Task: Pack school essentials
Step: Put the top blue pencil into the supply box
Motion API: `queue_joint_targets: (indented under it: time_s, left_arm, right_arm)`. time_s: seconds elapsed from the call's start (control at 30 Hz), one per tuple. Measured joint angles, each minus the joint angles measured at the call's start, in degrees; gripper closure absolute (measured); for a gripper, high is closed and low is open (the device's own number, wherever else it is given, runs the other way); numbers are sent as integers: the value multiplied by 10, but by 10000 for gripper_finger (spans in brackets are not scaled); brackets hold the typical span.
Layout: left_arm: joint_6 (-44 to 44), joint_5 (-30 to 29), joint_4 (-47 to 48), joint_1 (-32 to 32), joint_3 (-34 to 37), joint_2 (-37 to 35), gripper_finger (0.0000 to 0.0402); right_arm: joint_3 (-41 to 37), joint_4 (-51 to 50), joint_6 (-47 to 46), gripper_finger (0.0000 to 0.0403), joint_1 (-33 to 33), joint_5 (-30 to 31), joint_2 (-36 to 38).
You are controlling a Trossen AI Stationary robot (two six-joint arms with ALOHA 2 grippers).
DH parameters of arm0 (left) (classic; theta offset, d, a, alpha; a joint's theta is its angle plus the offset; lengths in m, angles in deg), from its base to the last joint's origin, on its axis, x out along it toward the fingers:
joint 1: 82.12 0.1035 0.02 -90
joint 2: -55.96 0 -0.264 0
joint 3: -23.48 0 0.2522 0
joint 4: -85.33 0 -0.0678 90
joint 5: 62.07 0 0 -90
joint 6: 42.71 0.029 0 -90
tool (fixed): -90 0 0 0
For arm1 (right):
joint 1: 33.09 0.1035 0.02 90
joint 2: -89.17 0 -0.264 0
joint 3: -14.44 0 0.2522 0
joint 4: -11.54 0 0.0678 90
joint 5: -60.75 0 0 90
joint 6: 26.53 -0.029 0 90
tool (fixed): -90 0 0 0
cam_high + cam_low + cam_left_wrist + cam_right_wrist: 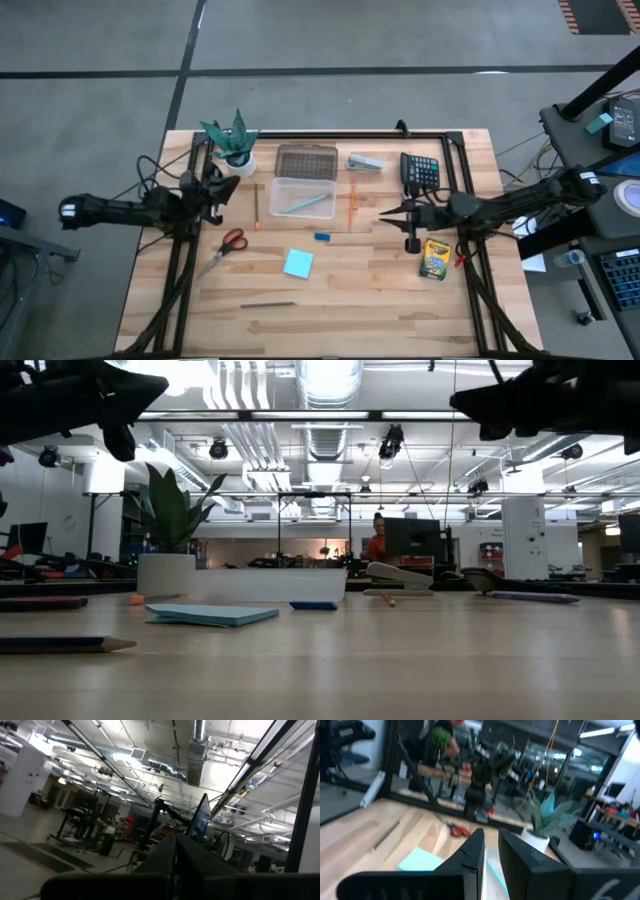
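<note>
**A:** How many arms are you working with, and how do the fingers stand?

**B:** Two. My left gripper (228,187) hangs at the table's nine o'clock edge, fingers pressed together on nothing. My right gripper (385,214) hovers right of centre, near three o'clock, its fingers (472,851) nearly together with a thin gap, pinching nothing.

**A:** Count the school things.

**B:** One clear case (302,197) just above centre, with one teal pen (301,206) lying in it. One orange-ended grey-brown pencil (256,212) at its nine o'clock, one orange pen (352,204) at its three o'clock. One tiny blue eraser (322,237) at the centre. One light-blue notepad (298,263) at six o'clock from the case. One pair of red-handled scissors (226,245) toward eight o'clock. One grey pencil (267,304) near the front edge. One crayon box (433,258) at five o'clock from my right gripper.

**A:** Anything else?

**B:** One grey lid (306,160) at twelve o'clock, one stapler (364,162), one calculator (420,171), one potted plant (233,145) (all along the far side).
</note>
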Motion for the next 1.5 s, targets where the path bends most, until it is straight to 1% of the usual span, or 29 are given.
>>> queue_joint_targets:
  time_s: [0.1, 0.2, 0.33, 0.47, 0.6, 0.83, 0.9, 0.97, 1.03, 1.2, 1.33, 1.43, 1.5]
  left_arm:
    - [-27, 0, -27, 0, -1, 29, 402]
    - [-41, 0, -30, 0, -11, 57, 402]
    - [-68, 1, -37, 0, -36, 94, 402]
    - [-143, 2, -37, 0, -58, 137, 402]
    - [-207, 22, -36, -1, -84, 179, 402]
    - [-235, 29, -18, -5, -137, 272, 402]
    - [-251, 27, 42, -5, -162, 295, 402]
    - [-271, 20, 131, -5, -196, 314, 402]
    - [-300, 18, 243, -5, -240, 332, 402]
    - [-402, 18, 555, -5, -350, 385, 402]
    - [-481, 17, 757, -3, -416, 428, 402]
    - [-525, 16, 876, 2, -446, 456, 402]
    - [-554, 15, 919, 8, -449, 474, 402]
  right_arm:
    - [-20, 28, 1, 355, 0, 0, 15]
    - [-35, 48, 11, 355, 0, -1, 27]
    - [-46, 56, 12, 355, 0, -27, 47]
    - [-53, 57, 4, 355, 0, -31, 70]
    - [-68, 58, 17, 355, 0, -65, 102]
    - [-88, 58, 18, 355, 0, -71, 159]
    - [-89, 52, 18, 355, 0, -71, 165]
    - [-89, 42, 19, 355, 0, -70, 168]
    - [-89, 37, 26, 355, 0, -70, 169]
    - [-89, 34, 35, 355, 0, -70, 169]
    - [-89, 32, 39, 355, 0, -70, 169]
    - [-89, 32, 40, 355, 0, -68, 169]
    - [-89, 32, 40, 355, 0, -65, 169]
